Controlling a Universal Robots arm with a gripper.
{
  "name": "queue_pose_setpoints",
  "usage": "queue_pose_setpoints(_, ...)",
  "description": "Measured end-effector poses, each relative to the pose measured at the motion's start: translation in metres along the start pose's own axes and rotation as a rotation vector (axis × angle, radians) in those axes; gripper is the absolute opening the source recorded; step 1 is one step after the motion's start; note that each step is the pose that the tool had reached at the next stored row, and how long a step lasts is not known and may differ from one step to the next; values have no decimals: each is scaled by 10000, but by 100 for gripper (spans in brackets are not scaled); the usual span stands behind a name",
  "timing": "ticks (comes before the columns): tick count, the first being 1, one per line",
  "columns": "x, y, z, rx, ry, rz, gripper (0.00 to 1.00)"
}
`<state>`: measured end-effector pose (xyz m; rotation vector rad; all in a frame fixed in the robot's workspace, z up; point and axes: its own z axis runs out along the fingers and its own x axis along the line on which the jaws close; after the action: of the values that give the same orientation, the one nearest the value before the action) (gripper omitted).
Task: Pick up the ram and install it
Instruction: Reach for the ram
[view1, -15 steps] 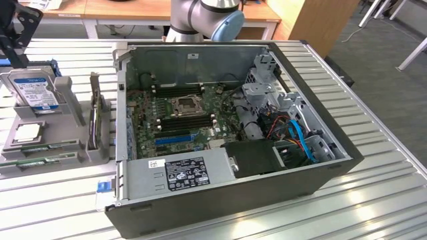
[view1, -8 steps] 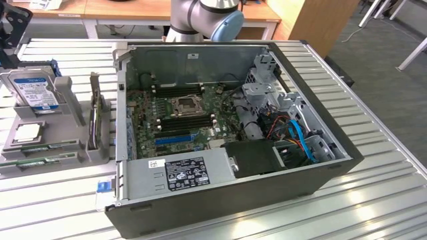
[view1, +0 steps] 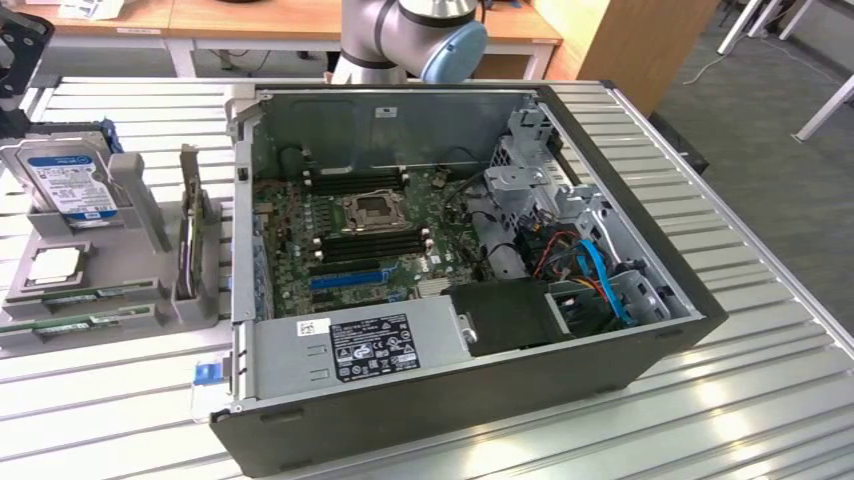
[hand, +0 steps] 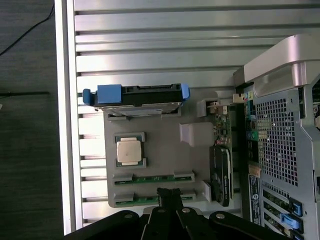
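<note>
The pincer (hand: 169, 191) hangs over the grey tray (hand: 165, 150) on the worktop (hand: 150, 50). It looks pressed together and holds nothing. Two ram sticks (hand: 152, 177) (hand: 137, 200) lie side by side in the tray, beside the open computer (view1: 627, 370). The tip is not yet above the nearer stick. I think the pincer must spread first. Then it should come straight down over the middle of one stick and squeeze its two flat sides. It should lift gently, so the stick does not tip or bump the other one.

Silver-grey tubular arm (view1: 384, 28), pale blue joint cap (view1: 463, 47), black gripper (hand: 169, 193)
</note>
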<state>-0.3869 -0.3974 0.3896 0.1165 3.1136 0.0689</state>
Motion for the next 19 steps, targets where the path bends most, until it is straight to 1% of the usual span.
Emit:
queue_pose_setpoints(9, 1, -5, -1, 1, 2, 1, 10)
queue_pose_setpoints(13, -2, -37, -2, 0, 1, 1, 10)
queue_pose_setpoints(15, -5, -72, -3, 1, 1, 0, 10)
queue_pose_setpoints(19, -6, -97, -4, 0, 1, 1, 10)
